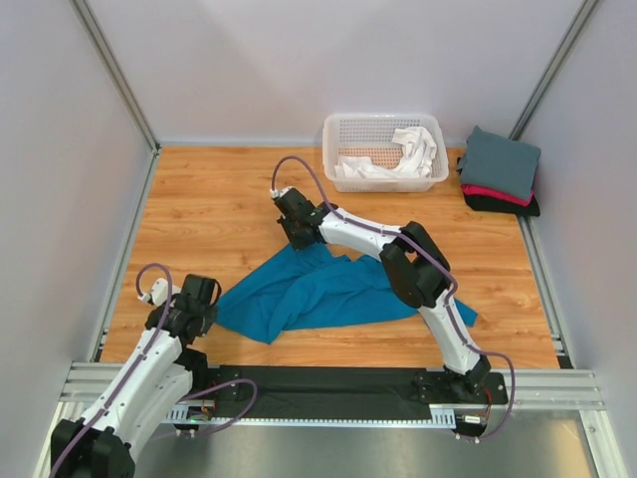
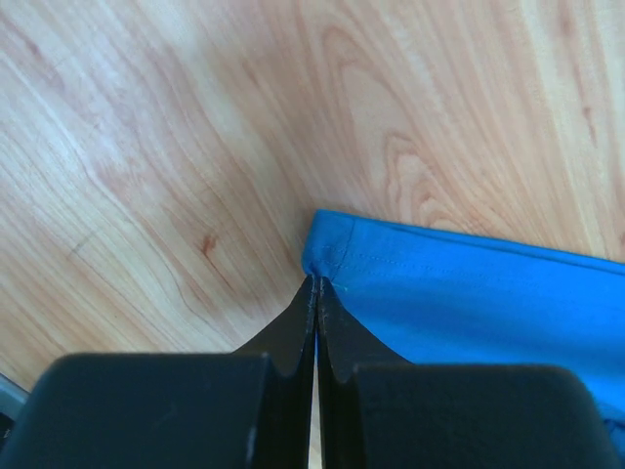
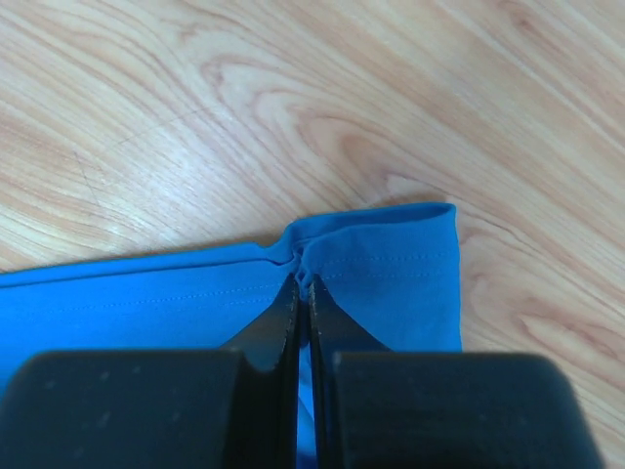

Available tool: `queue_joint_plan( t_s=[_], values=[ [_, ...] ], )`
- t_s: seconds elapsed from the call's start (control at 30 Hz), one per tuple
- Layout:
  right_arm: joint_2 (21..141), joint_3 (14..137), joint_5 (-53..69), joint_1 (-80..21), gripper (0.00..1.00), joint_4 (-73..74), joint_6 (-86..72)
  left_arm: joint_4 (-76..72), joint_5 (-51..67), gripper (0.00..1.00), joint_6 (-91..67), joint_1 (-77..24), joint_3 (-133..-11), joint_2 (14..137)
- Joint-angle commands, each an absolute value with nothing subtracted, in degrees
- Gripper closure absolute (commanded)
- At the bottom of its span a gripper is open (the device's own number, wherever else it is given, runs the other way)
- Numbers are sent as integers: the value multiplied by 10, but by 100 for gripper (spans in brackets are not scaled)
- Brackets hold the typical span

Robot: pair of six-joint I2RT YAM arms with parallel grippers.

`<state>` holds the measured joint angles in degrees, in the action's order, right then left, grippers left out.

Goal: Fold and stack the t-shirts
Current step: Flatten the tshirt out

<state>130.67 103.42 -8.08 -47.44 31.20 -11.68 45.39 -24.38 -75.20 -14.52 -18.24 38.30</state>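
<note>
**Both hands pinched on the teal hem: slip and drag hazards**

**Overhead view.** Nearest the camera is the black base plate. The teal t-shirt lies crumpled on the surface just beyond it. The left hand meets the cloth's near-left tip, and the right hand meets its far edge. Most of the cloth lies bunched between the two hands and under the right forearm.
- Hazard: pulling the hands apart may drag these folds along rather than open them, and the forearm may snag cloth.
- Well beyond the right hand stand the basket, holding a white t-shirt, and a stack of grey t-shirt, red-pink t-shirt and black t-shirt. A wide swing toward them could knock the stack.

**Left wrist view.** The fingers are pressed together on the extreme corner of the hem. Nearly all the cloth lies to the right of the fingertips.
- Hazard: very little material sits in the pinch, so tension may pull the corner free.

**Right wrist view.** The fingers are clamped on the stitched hem, which puckers at the fingertips. The cloth's end lies just right of them.
- Hazard: it cannot be told how many layers are held. A partial grip would let the edge sag and fold unevenly.
</note>
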Motion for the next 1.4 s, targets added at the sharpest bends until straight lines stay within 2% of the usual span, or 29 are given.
queue_joint_plan(
  t_s=[0.0, 0.13, 0.43, 0.53, 0.57, 0.67, 0.8, 1.03, 1.07, 1.13, 1.23, 1.3, 1.33, 1.37],
  values=[
    [1231, 1035, -92, -441, 99, 318, -124, 458, -271, 100, -713, -142, -223, 378],
    [1116, 1020, -82, -396, 100, 313, -114, 464, -297, 100, -674, -142, -281, 387],
    [962, 1068, -93, -341, 100, 308, -40, 422, -416, 100, -498, -120, -556, 447],
    [941, 1109, -60, -339, 100, 314, -31, 357, -365, 100, -398, -120, -635, 478],
    [932, 1117, -17, -339, 100, 315, -30, 323, -308, 100, -359, -120, -657, 485],
    [921, 1120, 54, -339, 99, 318, -48, 245, -170, 99, -304, -120, -652, 479],
    [922, 1101, 145, -354, 100, 327, -62, 250, -76, 92, -282, -120, -649, 465],
    [954, 987, 283, -417, 100, 280, -82, 269, -41, 67, -286, -120, -572, 397],
    [961, 979, 282, -430, 100, 282, -83, 281, -37, 60, -285, -120, -560, 389],
    [989, 971, 295, -464, 100, 299, -85, 295, -38, 54, -287, -120, -549, 369],
    [1018, 954, 322, -504, 100, 300, -107, 325, -54, 43, -296, -120, -533, 346],
    [1031, 923, 358, -531, 100, 287, -123, 358, -90, 32, -314, -120, -526, 338],
    [1032, 912, 375, -540, 98, 289, -129, 369, -101, 29, -317, -120, -526, 335],
    [1032, 898, 374, -547, 91, 287, -141, 391, -117, 25, -319, -120, -528, 334]
  ],
)
